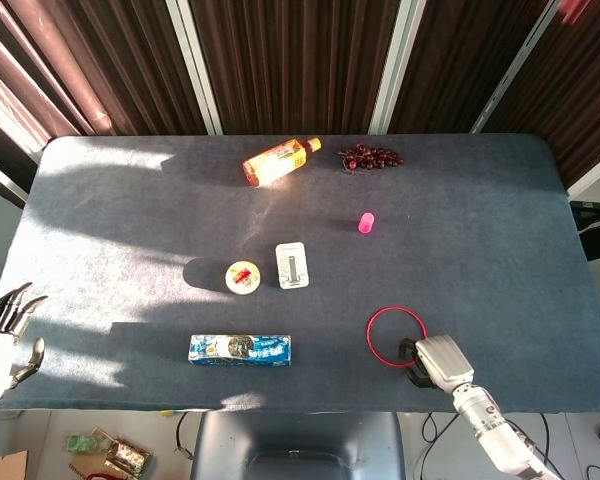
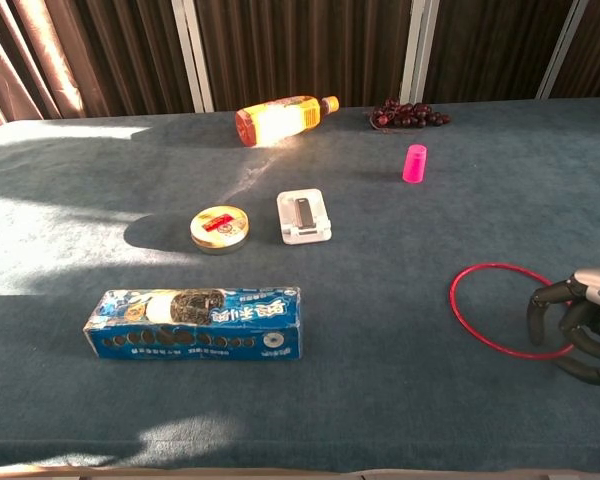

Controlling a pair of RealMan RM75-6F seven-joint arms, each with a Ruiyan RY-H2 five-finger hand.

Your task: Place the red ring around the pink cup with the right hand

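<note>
The red ring [image 2: 508,309] was seen lying flat on the table [image 1: 500,220], near its front edge on the right side; the pink cup [image 2: 414,163] was seen upright, well apart from it, farther back, near a bunch of dark grapes [image 1: 370,156]. The right hand [image 2: 577,324] was placed at the ring's near right edge; its dark fingers [image 2: 537,316] were curled downward over the red rim, apart from one another; whether the ring was actually gripped could not be told. The left hand [image 1: 2,340] was seen over the table's left front corner, its fingers spread and nothing held. A bottle [image 1: 278,161] was seen lying on its side at the back; a round tin [image 2: 219,227] and a small white case [image 2: 303,216] sat mid-table; a blue biscuit box [image 2: 196,322] lay toward the front.
</note>
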